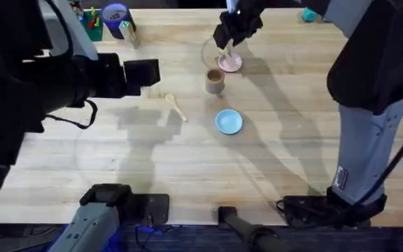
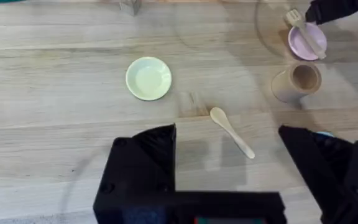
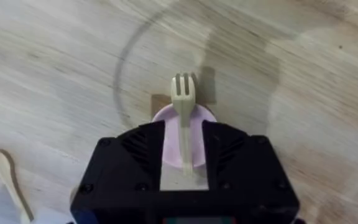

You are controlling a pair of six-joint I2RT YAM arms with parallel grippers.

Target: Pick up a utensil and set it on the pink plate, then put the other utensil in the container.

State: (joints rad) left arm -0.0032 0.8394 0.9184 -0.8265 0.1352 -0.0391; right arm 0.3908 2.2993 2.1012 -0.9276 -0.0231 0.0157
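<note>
Now wooden fork [image 3: 184, 118] across pink plate [image 3: 169, 140], tan cup [image 2: 297, 82] empty.

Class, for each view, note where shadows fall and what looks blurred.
Overhead: the left arm's bulk is large, dark and blurred; arm shadows cross the table. Left wrist: a faint curved shadow ring near the pink plate. Right wrist: a dark arc curves above the fork.

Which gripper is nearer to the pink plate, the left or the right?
The right. The right gripper is directly above the pink plate, open around the wooden fork lying on it. The left gripper hovers farther away, near the wooden spoon.
</note>
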